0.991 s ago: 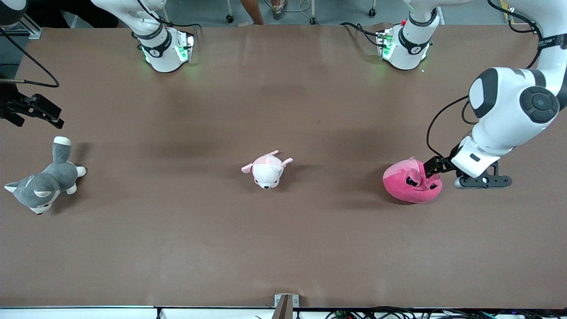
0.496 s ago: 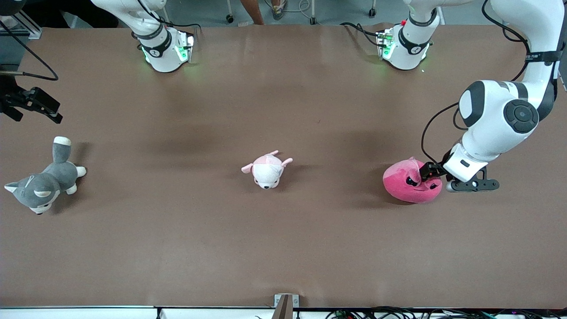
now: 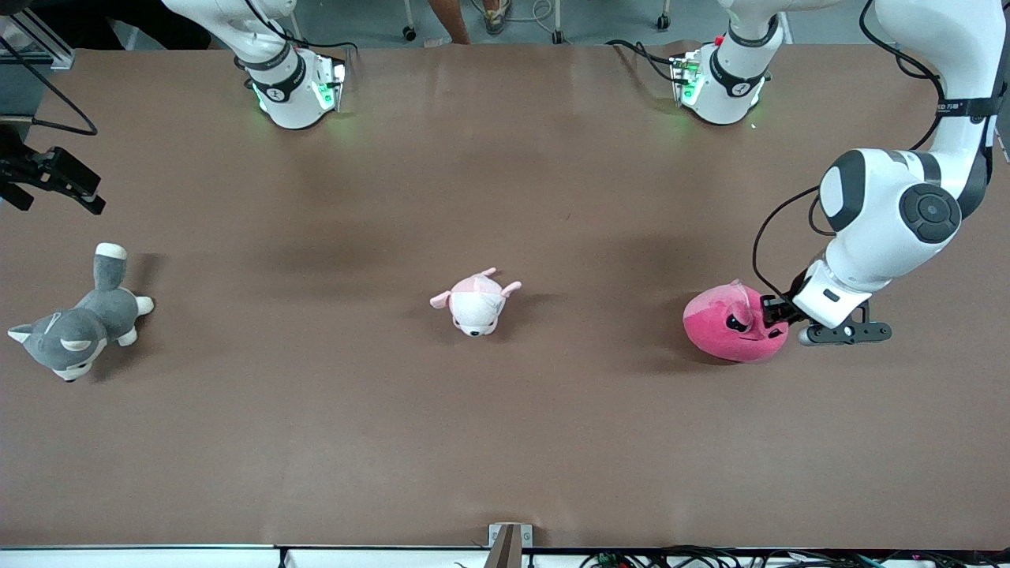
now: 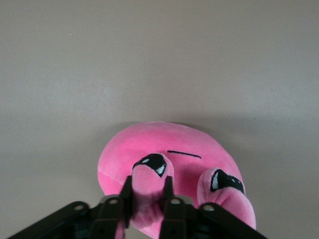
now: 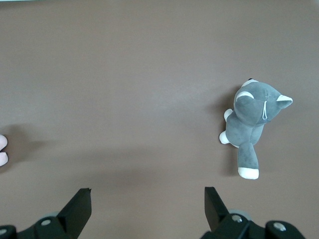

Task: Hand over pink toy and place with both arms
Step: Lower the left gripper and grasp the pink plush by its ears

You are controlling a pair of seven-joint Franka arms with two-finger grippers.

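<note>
- Fingers of my left gripper point(image 4: 148, 199) pinch one ear of the round hot-pink plush toy point(image 3: 730, 327), which sits on the brown table point(image 3: 505, 442) toward the left arm's end.
- My right gripper point(image 5: 147, 201) waits, jaws spread, over the table near the grey-and-white plush dog point(image 3: 75, 327).
- Between both toys lies a pale pink-and-white plush animal point(image 3: 476, 302), well apart from each.

A brown worktop point(image 3: 505, 197) is filling the view, grey floor point(image 3: 607, 20) and caster wheels point(image 3: 409, 33) showing past its top edge.
</note>
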